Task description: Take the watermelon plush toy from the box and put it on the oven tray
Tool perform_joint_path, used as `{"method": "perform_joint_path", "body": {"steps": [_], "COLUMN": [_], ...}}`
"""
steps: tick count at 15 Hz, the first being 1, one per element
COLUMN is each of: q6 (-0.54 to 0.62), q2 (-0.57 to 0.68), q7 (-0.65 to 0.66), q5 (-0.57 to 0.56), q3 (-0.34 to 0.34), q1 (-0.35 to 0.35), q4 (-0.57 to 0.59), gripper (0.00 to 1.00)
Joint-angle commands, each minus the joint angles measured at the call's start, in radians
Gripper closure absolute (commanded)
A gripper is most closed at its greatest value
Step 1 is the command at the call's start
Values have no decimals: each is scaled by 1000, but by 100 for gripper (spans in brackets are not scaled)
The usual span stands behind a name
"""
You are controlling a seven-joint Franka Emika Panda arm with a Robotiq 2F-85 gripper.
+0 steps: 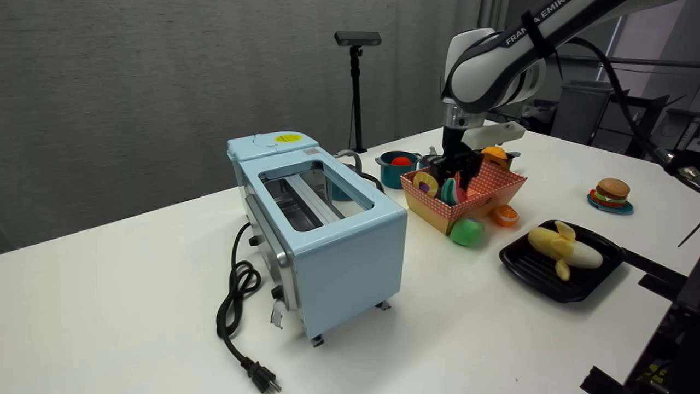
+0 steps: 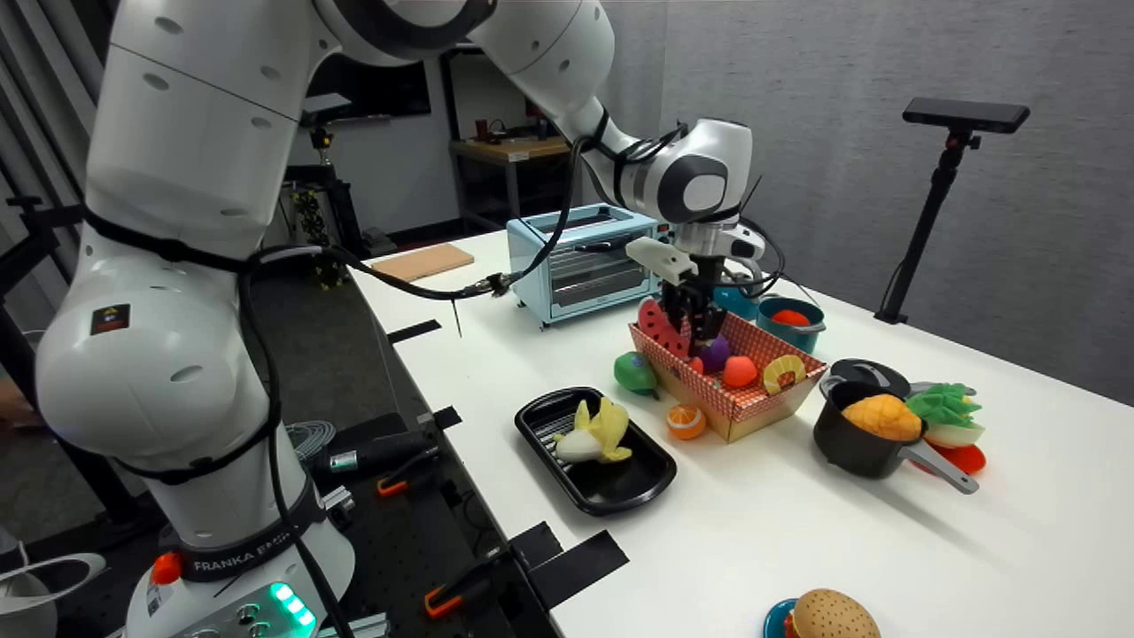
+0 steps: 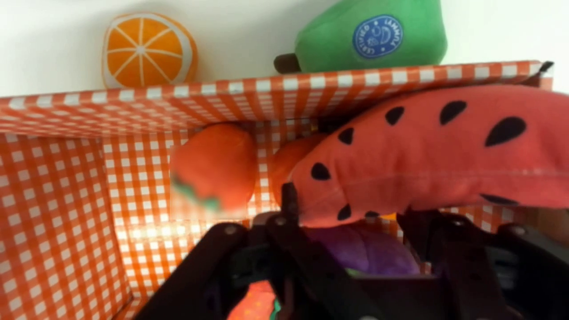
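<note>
Watermelon plush toy (image 3: 444,146) looks, in my judgement, light and soft; its cloth should not be slippery and nothing in it seems easy to break; so a firm squeeze is allowed, but the body can bend, and the long part may swing if only the tip is held; a better place to take hold, I think, is nearer to the middle, with one finger on each side of its thickness.

Nearest to the gripper (image 3: 351,206) is the lower end of the toy; it appears to be between the two fingers (image 3: 290,202), which stand apart; whether they press the cloth, I cannot tell; a purple plush (image 3: 364,251) shows just beneath, and a deep pinch could catch it also.

From the fingers the toy extends to one side, inside the box (image 3: 53,191) and close to its long wall; it is tilted, and in an exterior view its upper end stands above the rim, beside the gripper; farther, outside the box, is the oven tray (image 2: 620,483); a banana plush (image 2: 598,434) lies in it, so the toy must share this place.
</note>
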Motion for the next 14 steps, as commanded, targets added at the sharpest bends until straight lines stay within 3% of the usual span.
{"method": "perform_joint_path", "body": {"steps": [1,5,14], "q6": [5,10,180], "q2": [-2,-4,-117], "q7": [8,7,38], "q5": [1,5,-28], "q3": [-4,-4,-10], "q1": [1,-2,36], "q4": [1,2,-127], "gripper": [72,98,98]}}
